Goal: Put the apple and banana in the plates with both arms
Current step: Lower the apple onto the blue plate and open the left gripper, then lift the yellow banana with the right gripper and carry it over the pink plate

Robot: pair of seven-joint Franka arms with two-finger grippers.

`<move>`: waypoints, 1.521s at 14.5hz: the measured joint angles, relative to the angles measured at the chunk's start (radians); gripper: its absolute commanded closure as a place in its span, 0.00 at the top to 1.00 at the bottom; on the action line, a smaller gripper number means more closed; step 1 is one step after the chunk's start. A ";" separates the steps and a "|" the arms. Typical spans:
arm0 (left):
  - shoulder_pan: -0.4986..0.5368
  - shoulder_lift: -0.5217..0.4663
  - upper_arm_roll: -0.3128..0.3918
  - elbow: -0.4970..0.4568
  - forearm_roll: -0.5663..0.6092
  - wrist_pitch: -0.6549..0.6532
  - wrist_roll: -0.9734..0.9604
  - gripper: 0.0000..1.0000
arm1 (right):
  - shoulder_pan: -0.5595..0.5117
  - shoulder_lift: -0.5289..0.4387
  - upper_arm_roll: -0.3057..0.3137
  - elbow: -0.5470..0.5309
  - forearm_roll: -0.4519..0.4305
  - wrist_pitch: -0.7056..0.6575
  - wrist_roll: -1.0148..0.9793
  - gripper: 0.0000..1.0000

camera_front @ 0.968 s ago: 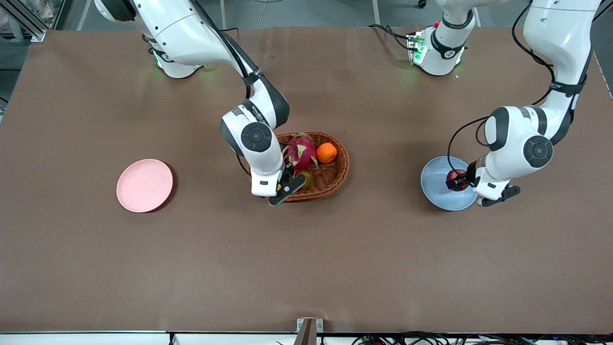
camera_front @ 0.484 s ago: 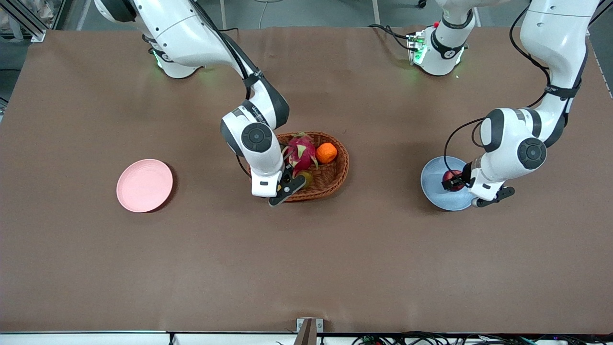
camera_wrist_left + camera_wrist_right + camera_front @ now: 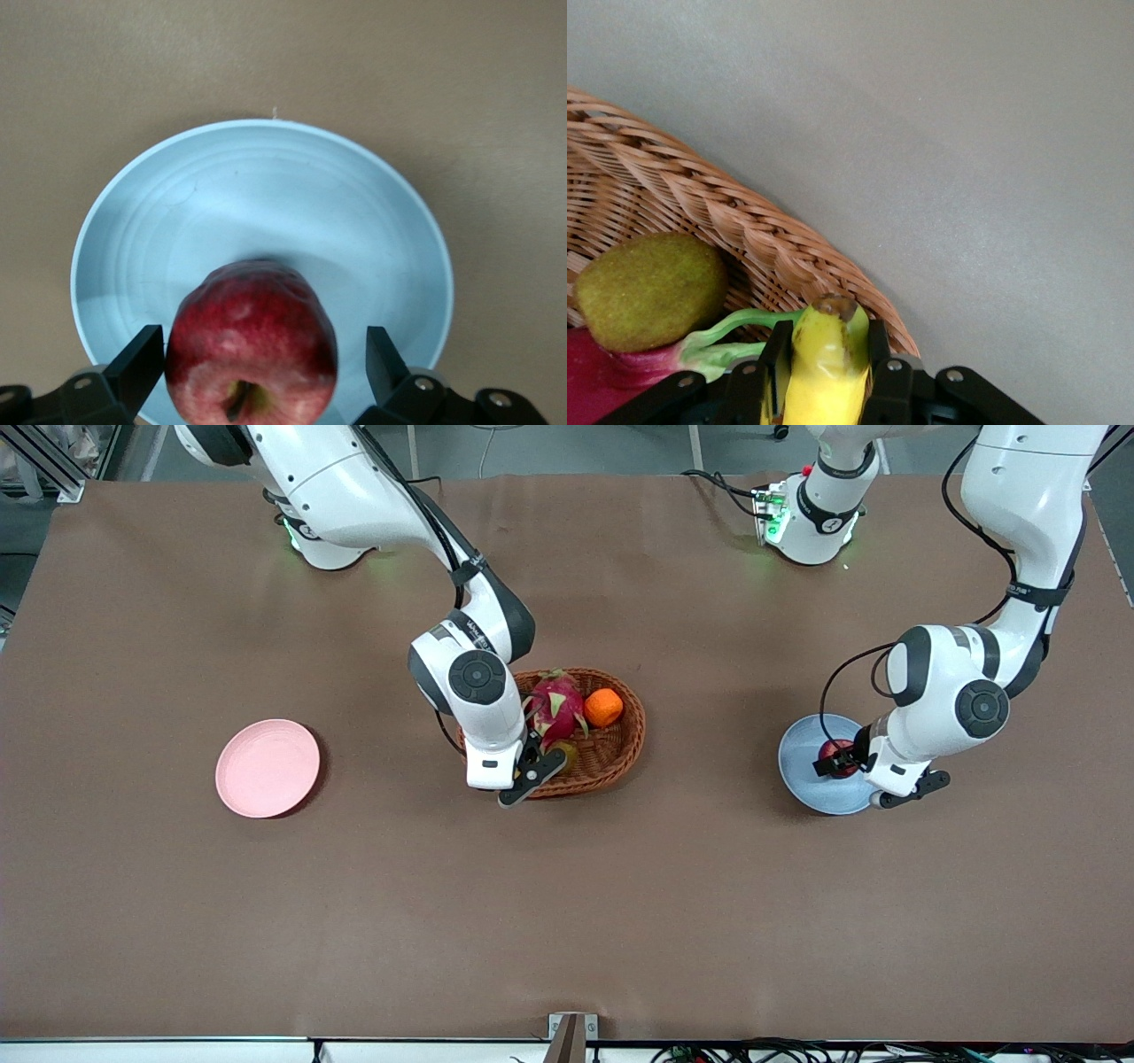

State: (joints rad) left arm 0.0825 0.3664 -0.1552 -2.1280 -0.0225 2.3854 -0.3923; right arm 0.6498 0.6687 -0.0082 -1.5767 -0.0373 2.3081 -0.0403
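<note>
A matte brown table fills the front view; places are given from the oval woven wicker basket at its middle. Toward the right arm's end lies the pale pink round flat plate, well apart from the basket and bare. At the basket's rim nearer the front camera, the right arm's black two-finger gripper is clamped on one darker-tipped end of the smooth yellow banana, which is not yet lifted clear. Inside the basket lie a fuzzy green-brown oval fruit, a magenta dragon fruit with green scales and a round orange fruit. Toward the left arm's end, the light blue round plate, ringed with faint concentric ridges, carries the glossy dark-red apple. The left gripper brackets the apple, fingers spread with a gap at one side. Apparently the apple is delivered; retreat remains. The banana's transfer to the pink plate is still outstanding.
</note>
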 measured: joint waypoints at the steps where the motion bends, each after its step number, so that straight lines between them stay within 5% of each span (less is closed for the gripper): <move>1: 0.000 -0.011 -0.002 0.004 0.000 0.000 0.000 1.00 | 0.000 0.000 0.000 0.007 0.000 0.000 0.000 0.08; 4: 0.001 -0.072 -0.003 0.034 0.000 -0.033 0.001 1.00 | -0.002 -0.001 -0.007 0.035 0.000 -0.022 0.000 0.05; 8: 0.001 -0.135 -0.003 0.207 0.000 -0.272 0.002 1.00 | -0.029 -0.028 -0.028 0.154 0.020 -0.234 0.021 0.05; 14: 0.001 -0.191 -0.005 0.436 0.001 -0.478 0.023 1.00 | -0.352 -0.123 -0.040 0.190 0.111 -0.500 0.023 0.05; 19: 0.002 -0.233 -0.005 0.615 0.020 -0.694 0.167 1.00 | -0.582 -0.118 -0.038 0.089 0.115 -0.505 0.000 0.05; 22: 0.003 -0.270 -0.004 0.645 0.022 -0.766 0.244 1.00 | -0.658 -0.115 -0.037 0.034 0.112 -0.493 -0.075 0.09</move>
State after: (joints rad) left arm 0.0852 0.0963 -0.1592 -1.4835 -0.0009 1.6189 -0.1481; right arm -0.0084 0.5534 -0.0456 -1.5429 0.0745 1.8151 -0.1155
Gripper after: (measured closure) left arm 0.000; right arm 0.612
